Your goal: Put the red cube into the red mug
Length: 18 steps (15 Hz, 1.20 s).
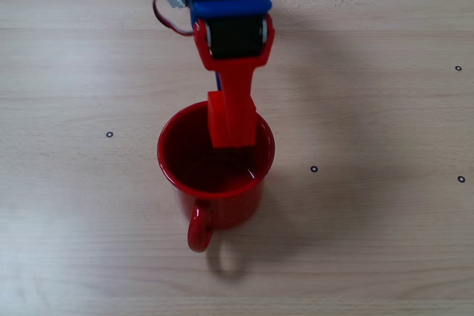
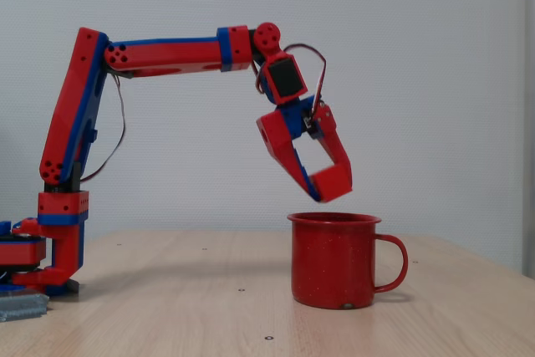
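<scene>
The fingers (image 2: 330,187) clamp the matte red cube (image 2: 334,181) just above the glossy red mug (image 2: 333,261), handle at 6 o'clock in the overhead fixed view, on the pale woodgrain bench (image 1: 370,242).

One fixed view looks steeply down, close over the glossy red enamel mug (image 1: 215,172) on the pale wooden table (image 1: 370,242). The other stands low at table height, side-on and farther back, sharing mug (image 2: 334,261) and table (image 2: 209,315).
</scene>
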{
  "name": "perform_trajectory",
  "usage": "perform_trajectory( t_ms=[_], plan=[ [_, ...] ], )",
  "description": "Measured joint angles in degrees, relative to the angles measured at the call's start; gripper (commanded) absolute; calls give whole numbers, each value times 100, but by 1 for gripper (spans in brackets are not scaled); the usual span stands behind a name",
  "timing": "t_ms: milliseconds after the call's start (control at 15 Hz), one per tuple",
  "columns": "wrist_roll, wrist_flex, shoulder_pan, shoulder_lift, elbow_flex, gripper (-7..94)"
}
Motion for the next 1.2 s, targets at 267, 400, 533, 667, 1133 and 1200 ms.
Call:
perform_trajectory(
  t_ms=[267, 400, 533, 667, 1133, 1200],
  plan=[
    [-62, -229, 88, -97, 9, 0],
    [-70, -229, 70, -105, 70, 3],
    [-97, -229, 211, -105, 185, 23],
    [-132, -220, 229, -105, 255, 34],
    [-141, -105, 325, -97, 299, 49],
    [-141, -105, 387, -97, 299, 49]
  ],
)
